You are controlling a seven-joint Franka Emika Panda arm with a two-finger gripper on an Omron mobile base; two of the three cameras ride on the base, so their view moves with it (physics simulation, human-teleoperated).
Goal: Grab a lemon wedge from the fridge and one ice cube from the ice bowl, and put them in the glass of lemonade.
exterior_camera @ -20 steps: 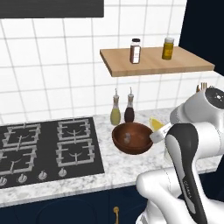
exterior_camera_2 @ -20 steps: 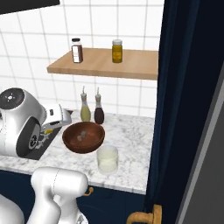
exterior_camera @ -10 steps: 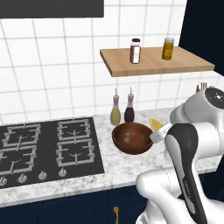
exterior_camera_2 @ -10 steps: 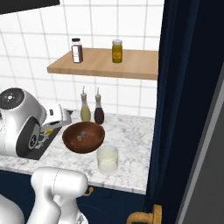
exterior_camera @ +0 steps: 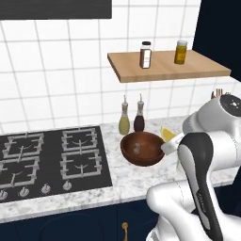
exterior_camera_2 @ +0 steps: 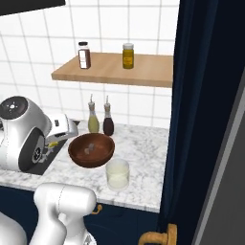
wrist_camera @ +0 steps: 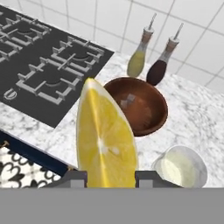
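Between the fingertips: the lemon wedge [wrist_camera: 106,139] stands upright, its pale cut edge facing the camera.
Hand: the hand [wrist_camera: 107,177] is partly closed, clamped on the lemon wedge from both sides, above the marble bench [wrist_camera: 197,116].
Ice bowl: the ice bowl [wrist_camera: 139,105] sits on the bench beyond the hand and below it; a few pale ice cubes lie inside on the wooden bottom.
Glass of lemonade: the glass of lemonade [wrist_camera: 180,168] stands just beside the hand, nearer than the bowl, holding pale yellow-green liquid.
Bottles: a yellow-green bottle [wrist_camera: 138,58] and a dark bottle [wrist_camera: 160,66] stand behind the bowl by the tiled wall.
Shelf: a wooden shelf [exterior_camera: 164,67] carries two jars [exterior_camera: 146,54].
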